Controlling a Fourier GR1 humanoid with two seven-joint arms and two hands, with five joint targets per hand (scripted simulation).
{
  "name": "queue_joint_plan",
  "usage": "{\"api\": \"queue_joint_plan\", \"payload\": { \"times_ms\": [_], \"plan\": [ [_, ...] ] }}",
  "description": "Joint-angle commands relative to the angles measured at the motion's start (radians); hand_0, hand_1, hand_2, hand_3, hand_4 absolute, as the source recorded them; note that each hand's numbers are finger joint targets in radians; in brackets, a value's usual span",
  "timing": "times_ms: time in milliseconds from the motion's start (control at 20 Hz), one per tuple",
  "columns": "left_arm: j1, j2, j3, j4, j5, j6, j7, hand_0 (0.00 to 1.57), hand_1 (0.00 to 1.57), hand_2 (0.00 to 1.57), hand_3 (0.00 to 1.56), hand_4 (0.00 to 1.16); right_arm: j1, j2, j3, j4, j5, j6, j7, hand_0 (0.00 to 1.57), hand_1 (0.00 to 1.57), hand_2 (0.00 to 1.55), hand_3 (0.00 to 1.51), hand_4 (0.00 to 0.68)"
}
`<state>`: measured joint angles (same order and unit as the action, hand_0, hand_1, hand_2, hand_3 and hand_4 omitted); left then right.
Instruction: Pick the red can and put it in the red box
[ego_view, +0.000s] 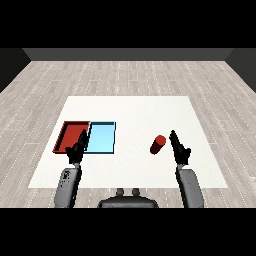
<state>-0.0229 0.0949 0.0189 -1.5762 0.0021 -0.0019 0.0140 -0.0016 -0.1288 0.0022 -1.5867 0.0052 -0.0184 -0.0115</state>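
Note:
The red can (158, 144) stands upright on the white table (135, 112), right of centre. My right hand (179, 149) hovers just to the can's right, fingers straight and open, a small gap between them and the can. The red tray (70, 131) lies at the table's left, touching the light blue tray (102, 137) on its right. My left hand (78, 148) hangs open over the red tray's near right corner, holding nothing.
Both grey forearms come in from the lower corners. The table's edges drop to a wood-plank floor on all sides. Bare white table surface stretches between the blue tray and the can, and behind both.

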Motion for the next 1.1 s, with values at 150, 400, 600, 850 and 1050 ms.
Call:
{"api": "queue_joint_plan", "payload": {
  "times_ms": [150, 400, 600, 850, 1050],
  "plan": [
    [0.021, -0.008, 0.008, 0.002, -0.030, 0.020, -0.008, 0.00, 0.00, 0.00, 0.00, 0.00, 0.032, -0.086, -0.125, 0.045, -0.101, 0.133, -0.024, 0.00, 0.00, 0.00, 0.00, 0.000],
    [-0.014, -0.062, 0.027, -0.043, 0.015, 0.018, -0.299, 0.00, 0.00, 0.00, 0.00, 0.00, 0.054, -0.074, -0.175, 0.033, -0.242, 0.266, -0.269, 0.00, 0.00, 0.00, 0.00, 0.000],
    [0.057, -0.056, 0.045, -0.083, 0.037, 0.003, -0.336, 0.00, 0.00, 0.00, 0.00, 0.00, 0.011, -0.098, -0.212, 0.172, -0.254, 0.341, -0.371, 0.00, 0.00, 0.00, 0.00, 0.000],
    [-0.018, -0.026, 0.076, 0.097, 0.034, -0.043, -0.455, 0.00, 0.00, 0.00, 0.00, 0.00, 0.053, -0.109, -0.222, 0.088, -0.246, 0.369, -0.325, 0.00, 0.00, 0.00, 0.00, 0.000],
    [0.056, -0.079, 0.029, 0.038, 0.025, -0.025, -0.468, 0.00, 0.00, 0.00, 0.00, 0.00, -0.040, -0.116, -0.245, 0.188, -0.246, 0.360, -0.317, 0.00, 0.00, 0.00, 0.00, 0.000]
  ]
}}
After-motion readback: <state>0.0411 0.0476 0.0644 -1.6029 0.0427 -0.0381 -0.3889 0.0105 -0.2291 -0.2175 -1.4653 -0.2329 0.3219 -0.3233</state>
